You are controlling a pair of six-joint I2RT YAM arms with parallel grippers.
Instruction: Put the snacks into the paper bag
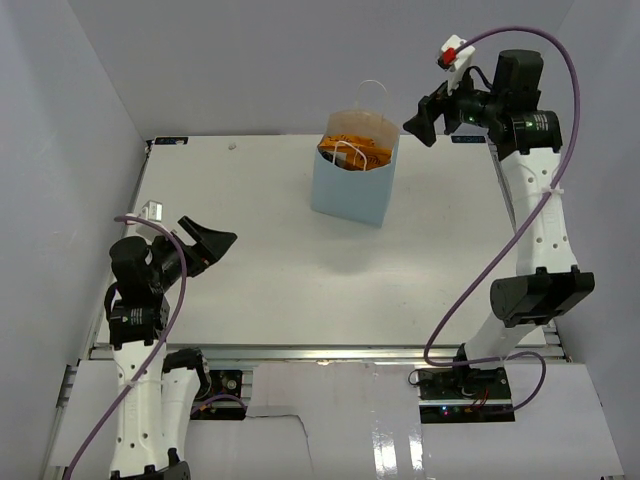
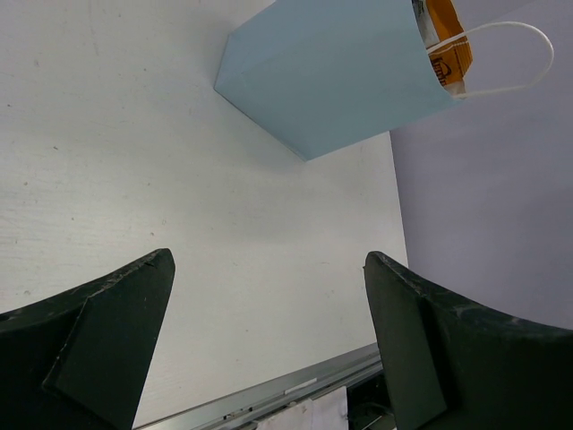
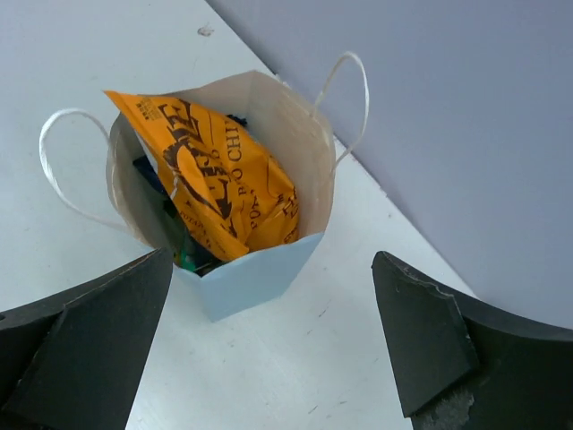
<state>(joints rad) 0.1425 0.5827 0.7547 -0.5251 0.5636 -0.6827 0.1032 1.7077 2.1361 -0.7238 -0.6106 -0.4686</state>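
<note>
Zero packets show on the table (image 1: pixel 250 290) outside the bag (image 1: pixel 350 195), in any of the three views.

Bag: upright at far centre of the table, mouth open. The chip bag (image 3: pixel 224 179), orange, sits inside on a slant, its top corner above the rim. Beneath it are the dark blue and green edges of other packets (image 3: pixel 183 255); which ones they are, cannot tell. The number of snacks inside is not readable from these views.

Left gripper (image 2: pixel 267 269): raised over the left part of the table, well apart from the bag and pointed toward it. Jaws spread wide, nothing between them.

Right gripper (image 3: pixel 269 264): raised beside the bag on its right, higher than the rim, with its camera looking down into the mouth. Jaws wide apart, nothing held.

Progress (judgement): loading looks complete or very nearly so. Every snack in view is in the bag, and neither arm carries anything.

Caveats:
- Table behind the bag is hidden.
- The near edge under the arm bases is only partly seen, so a small wrapper there cannot be ruled out.

Left to do (judgement): if nothing turns up in those spots, no pick remains. The chip bag might be pressed lower, though it already sits within the walls.
</note>
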